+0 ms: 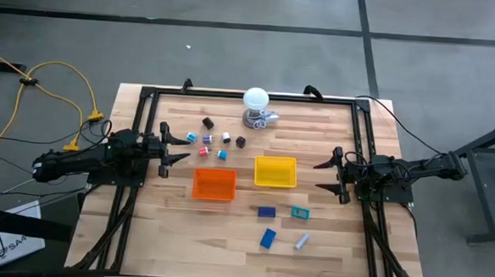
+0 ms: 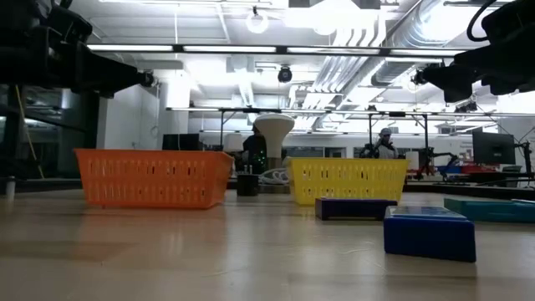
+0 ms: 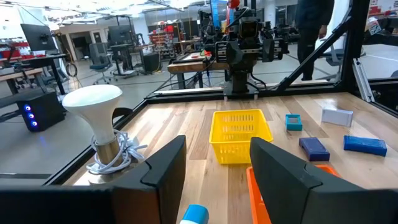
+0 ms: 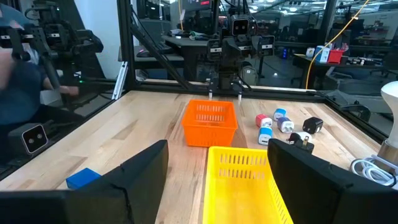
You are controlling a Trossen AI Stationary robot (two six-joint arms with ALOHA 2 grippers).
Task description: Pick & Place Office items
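Two grippers hang over the wooden table (image 1: 327, 244) at its opposite sides, both with fingers partly open and holding nothing. The left gripper (image 1: 172, 148) sits at the left edge, level with the cluster of small pieces; the right gripper (image 1: 329, 175) waits at the right edge, just beside the yellow tray (image 1: 275, 171).

Nearest the left gripper lie the small office items: a blue-and-white bit (image 1: 191, 137), a second blue bit (image 1: 209, 139), a white bit (image 1: 226, 137), a red bit (image 1: 204, 152), another blue-and-white bit (image 1: 221, 154), and two black bits, one (image 1: 207, 124) toward the far edge and one (image 1: 240, 142) nearer the lamp. They are close together but apart from one another. The orange tray (image 1: 214, 185) sits just on the near side of them and holds nothing visible.

On the near side of the yellow tray are four flat blocks: a dark blue block (image 1: 266, 212), a teal block (image 1: 300, 212), a brighter blue block (image 1: 268, 238) lying askew, and a grey block (image 1: 301, 240).

The white bulb-shaped lamp (image 1: 256, 101) on its metallic base stands by the far edge. The left wrist view shows a white cord coiled round that base (image 3: 115, 155), which the high view barely resolves. The low view shows the trays' slotted walls (image 2: 155, 180). The right wrist view shows a blurred person (image 4: 22, 74) beyond the table.
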